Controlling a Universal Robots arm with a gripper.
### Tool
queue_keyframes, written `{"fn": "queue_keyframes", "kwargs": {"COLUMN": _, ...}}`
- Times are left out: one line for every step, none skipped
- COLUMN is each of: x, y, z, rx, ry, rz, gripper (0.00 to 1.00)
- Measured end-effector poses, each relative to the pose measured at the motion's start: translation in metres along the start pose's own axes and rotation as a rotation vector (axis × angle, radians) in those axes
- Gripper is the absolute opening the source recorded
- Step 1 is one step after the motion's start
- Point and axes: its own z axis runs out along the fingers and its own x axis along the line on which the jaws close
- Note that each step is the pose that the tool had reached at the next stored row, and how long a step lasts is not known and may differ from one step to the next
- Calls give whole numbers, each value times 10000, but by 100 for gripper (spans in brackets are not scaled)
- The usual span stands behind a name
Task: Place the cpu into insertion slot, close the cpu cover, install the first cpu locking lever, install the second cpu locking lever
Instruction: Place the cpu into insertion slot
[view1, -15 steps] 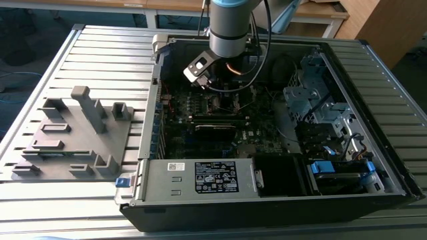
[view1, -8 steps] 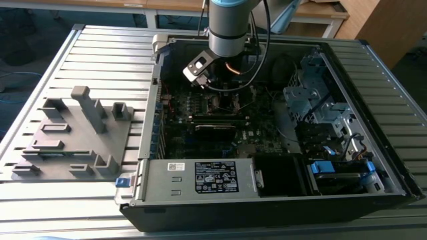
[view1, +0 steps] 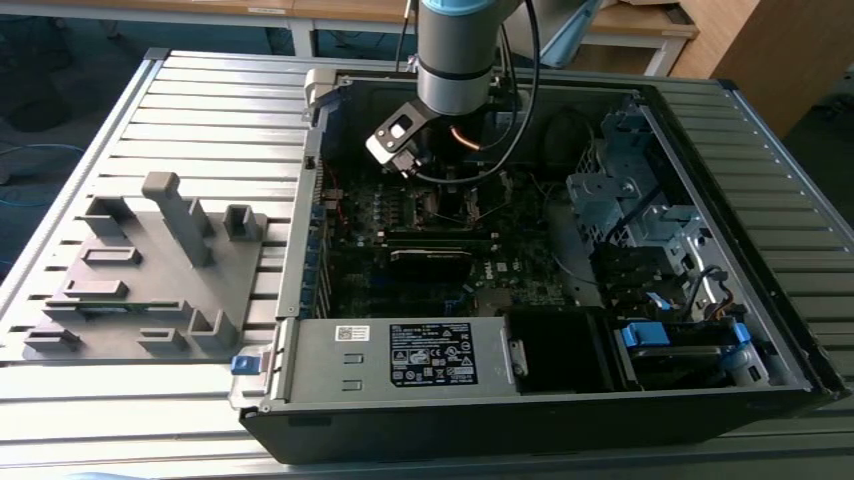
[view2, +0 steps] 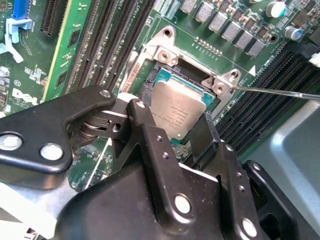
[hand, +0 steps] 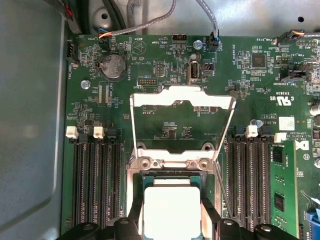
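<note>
Black tool (view2: 175, 131) pinches small flat square silver-grey chip (view2: 177, 107) by two sides, right at square black socket (view2: 182, 67). Thin silver metal cover frame (hand: 182, 100) stands open. Chip likely light, stiff, easy to break; hold edges only.

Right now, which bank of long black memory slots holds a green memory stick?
The bank on the thin wire lever's side of the square black socket, away from the grey case wall, holds the stick; the other bank is empty.

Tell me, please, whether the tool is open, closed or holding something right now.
Tool: closed on the chip, gripping it by two opposite edges.
</note>
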Motion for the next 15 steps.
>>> {"fn": "queue_keyframes", "kwargs": {"x": 1, "y": 0, "z": 1, "rx": -1, "ry": 2, "rz": 0, "gripper": 54}}
{"fn": "queue_keyframes", "kwargs": {"x": 3, "y": 1, "z": 2, "rx": -3, "ry": 4, "rz": 0, "gripper": 54}}
{"fn": "queue_keyframes", "kwargs": {"x": 4, "y": 2, "z": 2, "rx": -3, "ry": 6, "rz": 1, "gripper": 54}}
{"fn": "queue_keyframes", "kwargs": {"x": 5, "y": 4, "z": 3, "rx": -4, "ry": 7, "rz": 1, "gripper": 54}}
{"fn": "queue_keyframes", "kwargs": {"x": 5, "y": 4, "z": 3, "rx": -4, "ry": 7, "rz": 2, "gripper": 54}}
{"fn": "queue_keyframes", "kwargs": {"x": 5, "y": 5, "z": 3, "rx": -4, "ry": 7, "rz": 1, "gripper": 54}}
{"fn": "queue_keyframes", "kwargs": {"x": 5, "y": 5, "z": 5, "rx": -3, "ry": 6, "rz": 0, "gripper": 54}}
{"fn": "queue_keyframes", "kwargs": {"x": 5, "y": 5, "z": 6, "rx": -3, "ry": 4, "rz": 0, "gripper": 54}}
{"fn": "queue_keyframes", "kwargs": {"x": 5, "y": 5, "z": 6, "rx": -3, "ry": 3, "rz": 0, "gripper": 54}}
{"fn": "queue_keyframes", "kwargs": {"x": 5, "y": 5, "z": 7, "rx": -3, "ry": 4, "rz": 0, "gripper": 54}}
{"fn": "queue_keyframes", "kwargs": {"x": 4, "y": 5, "z": 7, "rx": -3, "ry": 5, "rz": -1, "gripper": 54}}
{"fn": "queue_keyframes", "kwargs": {"x": 4, "y": 5, "z": 8, "rx": -3, "ry": 4, "rz": -1, "gripper": 54}}
{"fn": "queue_keyframes", "kwargs": {"x": 4, "y": 5, "z": 8, "rx": -3, "ry": 4, "rz": -1, "gripper": 54}}
{"fn": "queue_keyframes", "kwargs": {"x": 4, "y": 5, "z": 9, "rx": -3, "ry": 5, "rz": -2, "gripper": 54}}
{"fn": "queue_keyframes", "kwargs": {"x": 5, "y": 5, "z": 9, "rx": -3, "ry": 5, "rz": -2, "gripper": 54}}
